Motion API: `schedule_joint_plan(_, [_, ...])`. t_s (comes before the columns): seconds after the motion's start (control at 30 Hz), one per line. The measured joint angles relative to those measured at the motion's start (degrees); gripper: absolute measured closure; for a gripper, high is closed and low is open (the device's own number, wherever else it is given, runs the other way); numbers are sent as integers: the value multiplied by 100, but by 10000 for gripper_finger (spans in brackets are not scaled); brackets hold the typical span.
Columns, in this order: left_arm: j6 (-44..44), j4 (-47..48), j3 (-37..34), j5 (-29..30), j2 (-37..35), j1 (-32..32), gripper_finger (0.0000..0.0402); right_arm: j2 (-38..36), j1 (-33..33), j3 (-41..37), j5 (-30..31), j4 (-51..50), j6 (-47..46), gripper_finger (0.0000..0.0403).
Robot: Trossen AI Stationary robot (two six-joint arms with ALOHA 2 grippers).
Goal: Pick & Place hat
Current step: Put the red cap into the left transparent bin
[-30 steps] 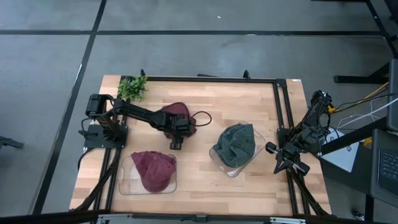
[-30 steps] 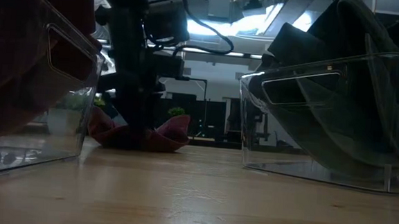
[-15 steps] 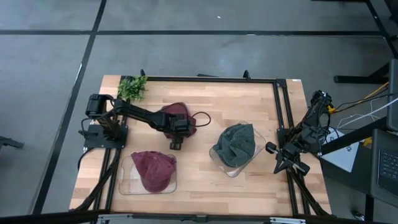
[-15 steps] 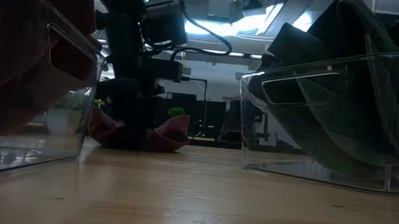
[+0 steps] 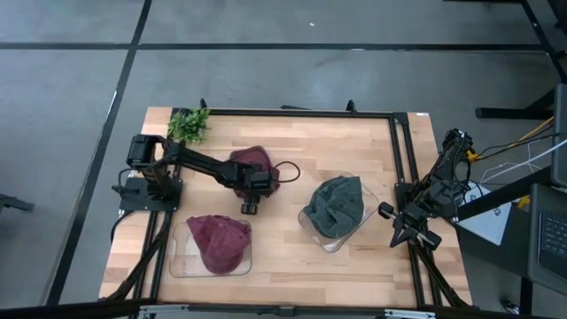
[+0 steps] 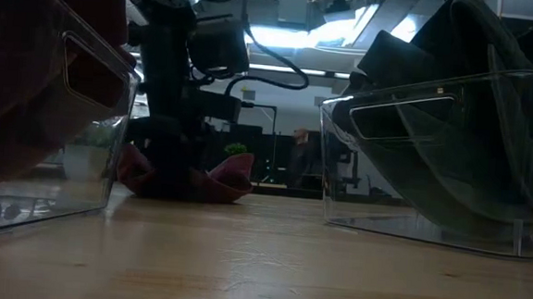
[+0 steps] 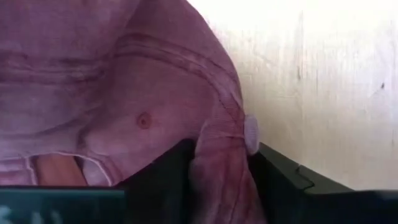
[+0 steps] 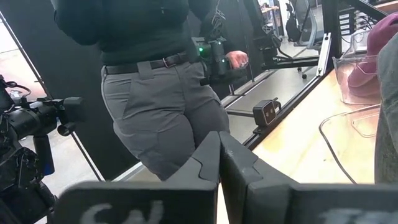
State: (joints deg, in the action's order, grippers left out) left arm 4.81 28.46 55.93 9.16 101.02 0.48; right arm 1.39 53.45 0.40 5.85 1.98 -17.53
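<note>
A maroon hat (image 5: 254,159) lies crumpled on the wooden table, its underside on the boards (image 6: 232,177). My left gripper (image 5: 251,190) stands over its near edge, pointing down, closing on a ridge of its cloth (image 7: 217,158). A second maroon hat (image 5: 219,242) sits in a clear bin (image 5: 180,264) near the table's near-left edge. A grey-green hat (image 5: 337,206) fills another clear bin (image 5: 373,191) to the right. My right gripper (image 5: 395,213) is parked at the table's right edge, shut (image 8: 219,152) and touching nothing. My left gripper is closing on a raised fold of the maroon hat's crown (image 7: 214,134), just beside the small top button (image 7: 250,134), between its two fingers (image 7: 163,177). It comes from above, pointing down. The hat rests on the table, slack around the fingers.
A small green plant (image 5: 189,124) stands at the far-left corner. A black frame rail (image 5: 399,159) runs along the table's right side. Bare wood lies between the two bins and along the far right. A person (image 8: 155,93) stands beyond the table's near side.
My left gripper has sunk a little and shifted slightly toward the table's left over the maroon hat. The hat has stayed where it lay on the table.
</note>
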Motion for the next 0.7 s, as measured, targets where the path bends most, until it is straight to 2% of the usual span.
schedule_joint_plan(0.5, [-165,-29,-8,-13,-176,45,389,0,2,0,0,0,-1,397])
schedule_joint_plan(0.7, [-417,1,-8,-484,-176,96,395,0,2,0,0,2,-1,397])
